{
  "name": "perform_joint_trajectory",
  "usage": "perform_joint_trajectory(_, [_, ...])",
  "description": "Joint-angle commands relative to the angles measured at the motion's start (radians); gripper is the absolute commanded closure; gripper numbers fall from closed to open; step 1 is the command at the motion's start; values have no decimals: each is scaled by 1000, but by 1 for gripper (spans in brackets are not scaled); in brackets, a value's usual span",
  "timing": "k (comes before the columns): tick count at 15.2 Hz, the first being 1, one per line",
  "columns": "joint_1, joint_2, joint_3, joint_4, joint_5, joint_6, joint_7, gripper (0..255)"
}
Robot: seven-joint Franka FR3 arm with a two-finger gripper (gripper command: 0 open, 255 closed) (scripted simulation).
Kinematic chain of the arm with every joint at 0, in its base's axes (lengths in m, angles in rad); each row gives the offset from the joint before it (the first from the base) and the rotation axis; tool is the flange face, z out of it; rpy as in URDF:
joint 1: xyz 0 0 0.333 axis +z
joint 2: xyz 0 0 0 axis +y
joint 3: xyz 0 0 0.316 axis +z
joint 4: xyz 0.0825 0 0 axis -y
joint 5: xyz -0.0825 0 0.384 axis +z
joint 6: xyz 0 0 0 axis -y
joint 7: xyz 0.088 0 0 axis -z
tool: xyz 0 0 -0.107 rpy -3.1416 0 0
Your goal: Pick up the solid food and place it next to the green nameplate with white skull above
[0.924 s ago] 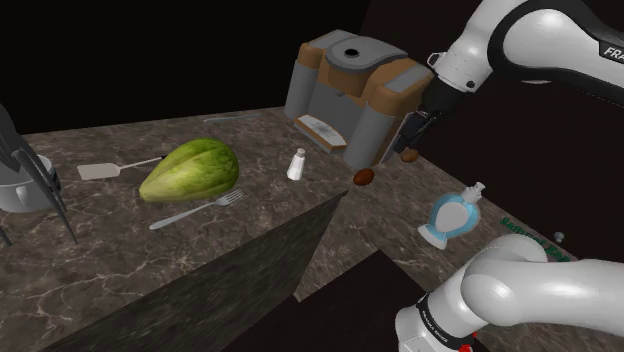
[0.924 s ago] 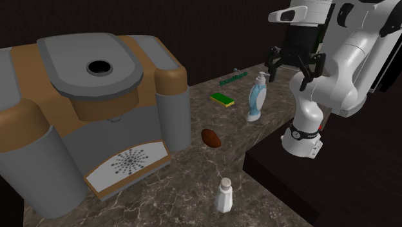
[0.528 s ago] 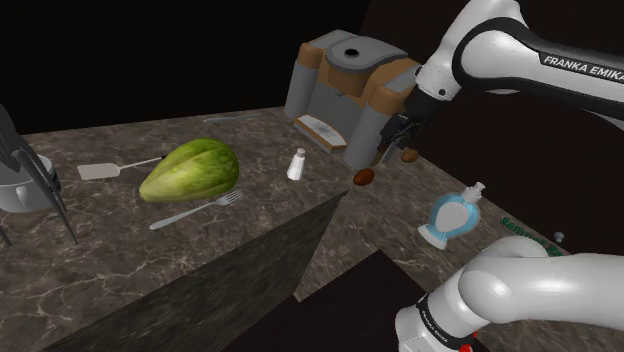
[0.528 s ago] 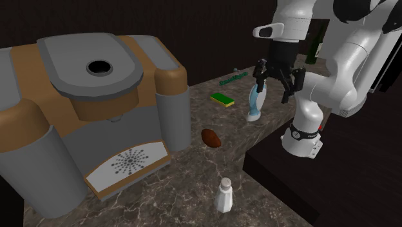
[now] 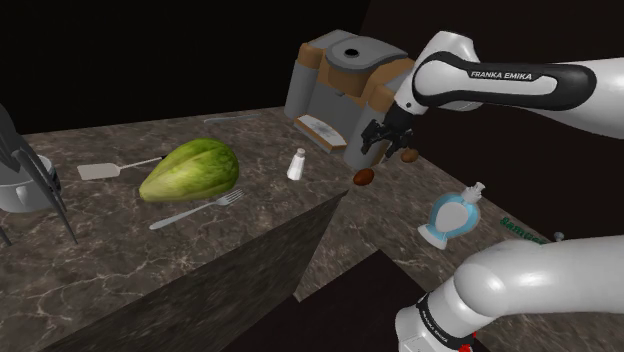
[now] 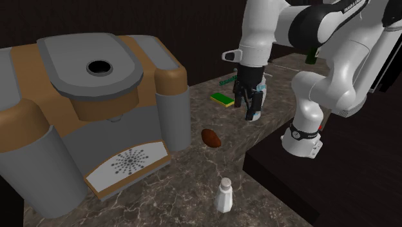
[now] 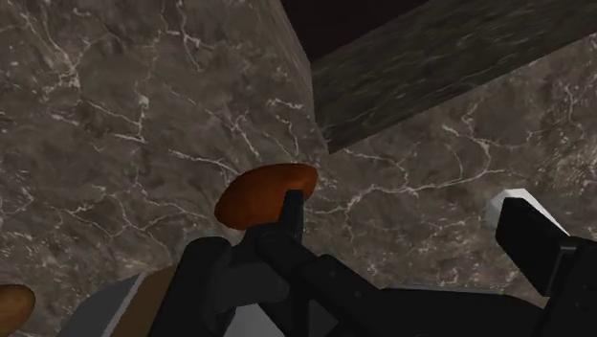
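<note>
I see bare marble counter [image 6: 193,169] open around the brown food [image 6: 210,137]; the coffee machine [image 6: 96,122] walls off one side, while the blue-and-white bottle [image 5: 452,215] and the salt shaker [image 6: 224,195] stand well apart.

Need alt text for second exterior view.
Open black gripper hangs over a dark marble counter, up-right of a small brown food piece. Grey-and-brown coffee machine at the view's left, white shaker in front.

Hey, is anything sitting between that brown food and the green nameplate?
Yes: a green sponge and a blue-and-white bottle stand on the counter between the brown food and the green nameplate.
</note>
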Motion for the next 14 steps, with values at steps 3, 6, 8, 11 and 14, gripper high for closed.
perform_joint_trajectory(3, [-58,120,-5,2,1,115,112,0])
perform_joint_trajectory(6, [-97,204,-15,6,1,193,193,0])
perform_joint_trajectory(8, [-122,260,-23,10,2,243,246,0])
perform_joint_trajectory(11, [-156,342,-38,17,4,314,323,0])
perform_joint_trajectory(14, [-168,382,-45,15,7,355,351,0])
